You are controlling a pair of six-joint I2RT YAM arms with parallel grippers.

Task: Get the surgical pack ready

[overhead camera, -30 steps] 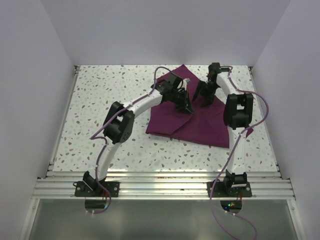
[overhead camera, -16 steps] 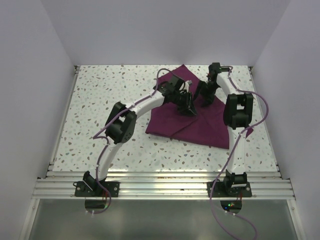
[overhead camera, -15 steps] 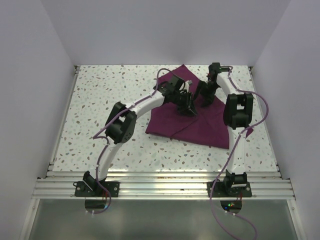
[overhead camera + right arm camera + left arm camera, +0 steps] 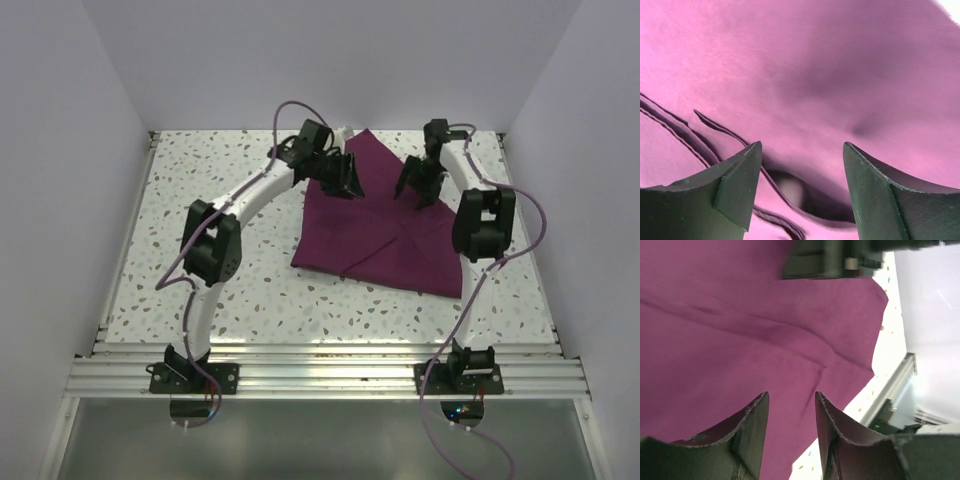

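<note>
Item 1, nearest: I logged the aluminium rail [image 4: 330,372] carrying both arm bases along the near edge of the speckled table [image 4: 190,290].

Item 2: the surgical pack [image 4: 385,245], a deep maroon cloth, lay flat on the table, right of centre and in the farther half. Its near edge ran left to right, slanting nearer at the right end, and I took that as roughly its long axis. One corner pointed away towards the back wall. Creases ran across it and met about the middle.

Item 3: the left gripper [image 4: 347,180] hung over the far-left part of the pack. In its wrist view I saw the left gripper [image 4: 790,402] released, jaws parted with only cloth beneath and nothing between them.

Item 4: the right gripper [image 4: 419,192] hung over the far-right part, apart from the left one. In its wrist view the right gripper [image 4: 802,150] stood wide and unclenched above layered fold edges [image 4: 715,131], grasping nothing.

Item 5, farthest: the pack's pointed corner lay near the table's back edge.
</note>
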